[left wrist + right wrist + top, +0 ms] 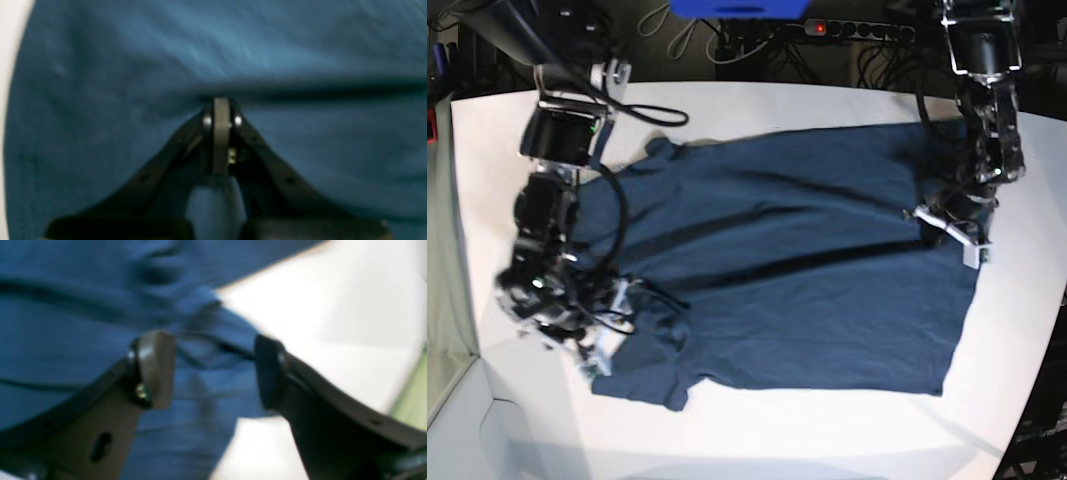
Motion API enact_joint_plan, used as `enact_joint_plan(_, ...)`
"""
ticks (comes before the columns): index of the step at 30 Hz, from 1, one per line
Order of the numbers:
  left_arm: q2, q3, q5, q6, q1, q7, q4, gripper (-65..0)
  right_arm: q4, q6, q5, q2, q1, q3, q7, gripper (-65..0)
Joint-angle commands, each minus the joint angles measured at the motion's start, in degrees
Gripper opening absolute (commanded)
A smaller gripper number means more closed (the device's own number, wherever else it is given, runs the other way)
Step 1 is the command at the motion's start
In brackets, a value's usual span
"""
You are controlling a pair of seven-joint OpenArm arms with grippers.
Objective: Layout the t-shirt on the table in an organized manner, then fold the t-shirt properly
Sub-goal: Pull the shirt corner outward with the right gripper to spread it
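- both wrist views blurred; cloth texture of the t-shirt (133, 100) unreadable.
- t-shirt cut off by top, right and bottom edges in left wrist view.
- left gripper (947, 225) fingertips hidden in base view.
- table (333, 323) edge smeared in right wrist view.

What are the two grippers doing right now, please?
Left gripper: shut on the t-shirt.
Right gripper: open, straddling the shirt's edge, gripping nothing.
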Motion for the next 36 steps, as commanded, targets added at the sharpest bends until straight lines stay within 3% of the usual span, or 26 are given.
enact_joint_plan(1, -0.76, -0.17, 2.21, 1.15, 0.29, 1.31, -1.45, -64.6, 2.75, 0.34, 0.38, 0.65, 0.38, 0.96, 0.76, -24.0)
enact_joint_plan(7, -3.22, -0.26, 1.5, 1.15, 0.29, -0.54, -2.85, -64.6, 5.56, 0.34, 0.38, 4.87, -7.79, 2.46, 0.76, -23.5)
enact_joint_plan(10, -4.45, -0.35, 1.5, 1.15, -0.59, -0.45, -2.76, -64.6, 5.56, 0.34, 0.38, 4.6, -12.72, 2.46, 1.9, -23.5)
enact_joint_plan(19, -4.89, -0.35, 1.94, 1.15, -3.23, -0.1, -2.76, -64.6, 6.09, 0.34, 0.38, -1.02, -21.77, 2.19, 2.96, -23.6)
enact_joint_plan(24, -4.98, -0.35, 2.03, 1.15, -4.37, -0.1, -2.76, -64.6, 8.11, 0.34, 0.38, -1.02, -27.58, 1.93, 2.61, -23.7)
enact_joint_plan(28, -5.51, -0.17, 1.59, 1.15, -5.77, -0.1, -2.68, -64.6, 17.08, 0.34, 0.38, -0.76, -33.99, 1.31, 2.34, -23.7)
enact_joint_plan(33, -5.33, -0.17, 1.59, 1.15, -6.57, -0.1, -2.68, -64.6, 30.0, 0.34, 0.38, 1.61, -42.34, -5.37, 2.34, -23.8)
enact_joint_plan(36, -5.16, -0.17, 1.5, 1.15, -7.01, -0.1, -2.5, -64.6, 31.06, 0.34, 0.29, 2.32, -43.58, -7.83, 2.26, -26.6)
